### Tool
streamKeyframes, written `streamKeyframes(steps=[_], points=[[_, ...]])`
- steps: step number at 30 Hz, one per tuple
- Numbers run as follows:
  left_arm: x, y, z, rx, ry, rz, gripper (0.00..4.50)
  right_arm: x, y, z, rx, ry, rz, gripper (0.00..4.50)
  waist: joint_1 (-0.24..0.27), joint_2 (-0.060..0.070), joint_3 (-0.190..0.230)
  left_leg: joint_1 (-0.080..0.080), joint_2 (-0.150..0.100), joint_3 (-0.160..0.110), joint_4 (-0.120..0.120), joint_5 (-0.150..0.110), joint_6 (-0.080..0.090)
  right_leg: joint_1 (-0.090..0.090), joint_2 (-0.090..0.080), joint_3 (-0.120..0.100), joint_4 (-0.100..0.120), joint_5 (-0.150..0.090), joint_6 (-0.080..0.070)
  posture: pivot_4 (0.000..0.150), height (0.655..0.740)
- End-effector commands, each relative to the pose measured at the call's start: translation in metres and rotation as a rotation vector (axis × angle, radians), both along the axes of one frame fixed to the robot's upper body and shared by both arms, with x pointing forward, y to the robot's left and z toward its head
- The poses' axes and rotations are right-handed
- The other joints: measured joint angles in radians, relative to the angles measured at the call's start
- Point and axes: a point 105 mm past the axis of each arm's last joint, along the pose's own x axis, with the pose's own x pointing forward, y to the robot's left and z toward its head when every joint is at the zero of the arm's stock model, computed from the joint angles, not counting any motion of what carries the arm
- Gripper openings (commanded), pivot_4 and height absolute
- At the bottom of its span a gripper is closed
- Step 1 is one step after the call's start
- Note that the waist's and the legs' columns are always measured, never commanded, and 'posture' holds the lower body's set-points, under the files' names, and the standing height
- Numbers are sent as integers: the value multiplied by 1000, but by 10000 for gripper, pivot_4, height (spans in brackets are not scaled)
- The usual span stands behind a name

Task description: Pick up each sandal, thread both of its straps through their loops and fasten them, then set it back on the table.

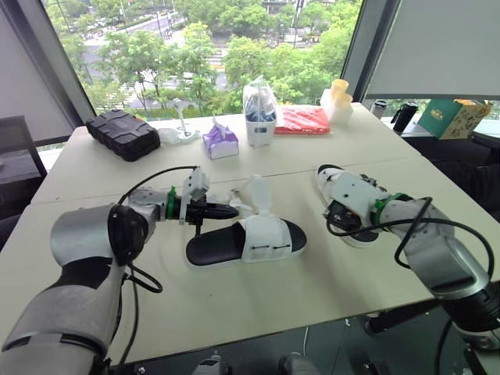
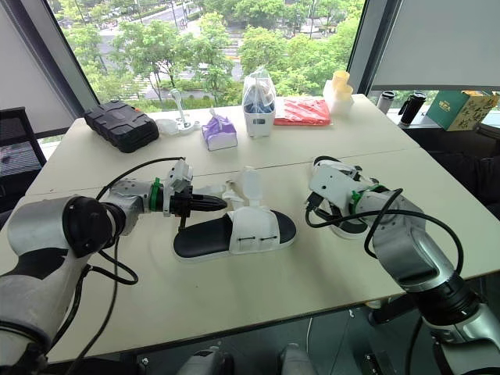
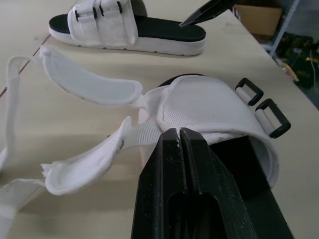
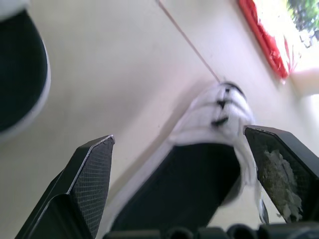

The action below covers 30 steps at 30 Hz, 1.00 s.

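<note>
Mid-table lies a sandal [image 1: 246, 241] with a black footbed and a white upper; its two straps [image 1: 256, 191] are loose and spread on the table behind it, and its black loops [image 3: 259, 102] are bare. My left gripper [image 1: 233, 211] is shut, its tips [image 3: 179, 130] against the edge of the upper where a strap joins, with nothing seen between the fingers. To the right lies the second sandal [image 1: 348, 187], whose straps lie flat across its upper [image 3: 102, 22]. My right gripper [image 4: 178, 134] hangs open over this sandal's heel end, one finger on each side.
At the back of the table [image 1: 234, 297] are a black case [image 1: 123, 134], a purple tissue pack [image 1: 221, 142], a white bag [image 1: 259, 109], a red cloth [image 1: 303, 119] and yellow cups [image 1: 337, 98]. A green box [image 1: 453, 117] stands on the far right table.
</note>
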Motion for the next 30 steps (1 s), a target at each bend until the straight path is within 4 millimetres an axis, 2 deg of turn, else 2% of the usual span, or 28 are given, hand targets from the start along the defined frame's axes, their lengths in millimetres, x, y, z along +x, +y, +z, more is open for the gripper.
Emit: streamKeyframes(steps=[1,4,5,6,9,13,14,19,26,30], points=[[10,0,14,-55,-32,79,503,-6,30,4,62,-32,211,45000,1,0,0,0,0,0,0,0,0,0,0,0,0,0,0,1500,7400],[16,0,22,-86,-46,125,503,-5,35,-10,29,-13,292,45000,1,0,0,0,0,0,0,0,0,0,0,0,0,0,0,1500,7400],[18,0,26,-105,-46,141,0,-3,35,-12,40,-11,303,39778,2,0,0,0,0,0,0,0,0,0,0,0,0,0,0,1500,7400],[20,0,28,-118,-44,153,0,-2,35,-13,53,-10,310,37772,2,0,0,0,-1,0,0,0,0,0,0,0,0,0,0,1500,7400],[24,1,35,-155,-44,190,0,5,29,-16,96,11,314,23172,1,0,0,0,0,0,0,0,0,0,0,0,0,0,1,1500,7400],[28,5,32,-151,-27,240,0,11,24,-20,153,52,322,3248,0,0,0,0,0,0,0,0,0,0,0,0,0,0,1,1500,7400],[29,5,31,-152,-13,252,0,11,23,-22,169,72,328,161,0,0,0,0,0,0,0,0,0,0,0,0,0,0,1,1500,7400],[31,8,16,-151,138,310,0,2,30,-40,269,252,412,161,-1,0,0,0,0,0,0,0,0,0,1,1,0,0,1,1500,7400],[29,10,6,-212,407,367,0,0,45,-49,311,322,492,161,-3,0,0,0,0,-1,0,0,0,0,1,1,1,0,1,1500,7400],[26,9,-11,-182,512,403,0,1,55,-63,283,366,518,161,-4,0,0,1,0,-1,0,0,0,0,1,1,1,0,1,1500,7400]])
